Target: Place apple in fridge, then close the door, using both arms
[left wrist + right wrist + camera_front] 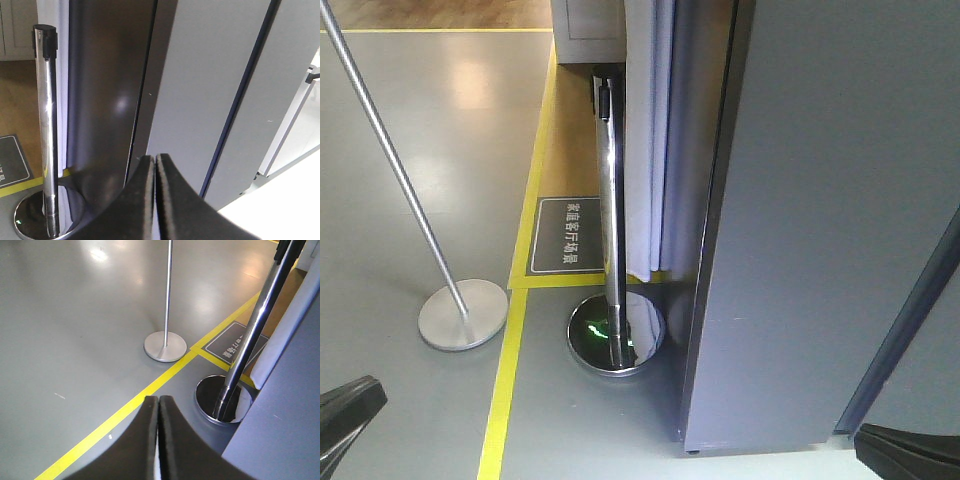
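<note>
Fridge (830,220) panels fill the right half of my front view, tall and dark grey, their faces flat and matte with a narrow dark seam running up between them; I see no white interior from here, and I cannot tell which panel is the door. No apple shows in any of my three views. Just beside the fridge's left edge stands a chrome barrier post (610,220) with a black cap, planted on a round mirrored base (616,335) that catches a green glint. A pale curtain (645,140) hangs between that post and the fridge side. Further left, a thinner matte pole (390,160) leans up from a flat grey disc base (463,313). The floor (420,120) is glossy grey, crossed by yellow tape lines (505,390), with a dark floor sign (567,236) bearing white characters inside the taped area. My left gripper (155,165) has its black fingers pressed together, empty, pointing at the fridge. My right gripper (158,407) is likewise pinched closed on nothing, aimed at the floor near the post base.
</note>
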